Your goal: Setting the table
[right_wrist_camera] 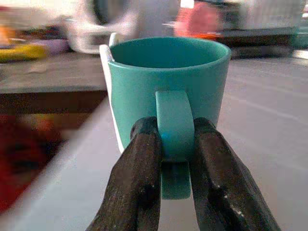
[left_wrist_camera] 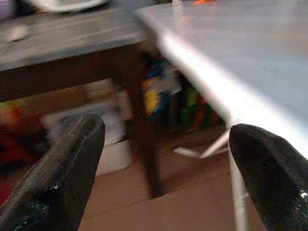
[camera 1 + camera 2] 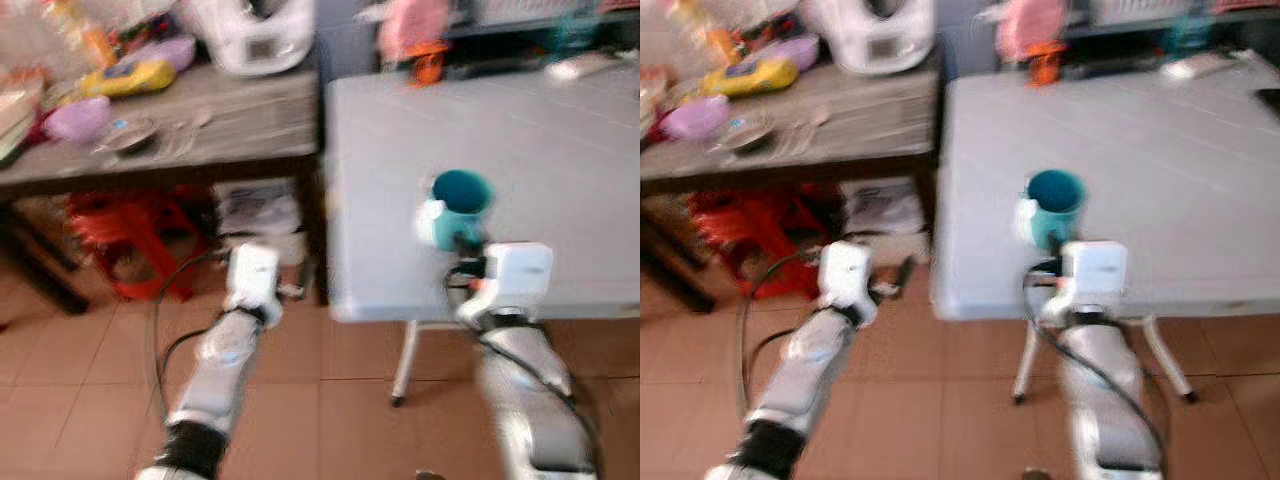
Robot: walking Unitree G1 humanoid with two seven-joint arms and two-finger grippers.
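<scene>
Jaws of my right gripper pinch the handle of the teal mug, one black finger on each side of the loop, closed tight against it. Holding by the handle keeps the mug upright, mouth up. It sits over the near part of the white surface, not far in from the front edge; blur makes it hard to tell whether its base touches or hangs just above. Something white clings to the mug's side, perhaps a label. My left gripper hangs low beside the surface's edge, over the tiled floor, jaws spread wide and holding nothing. Beyond it stands a darker wooden surface crowded with a white appliance and bright clutter.
</scene>
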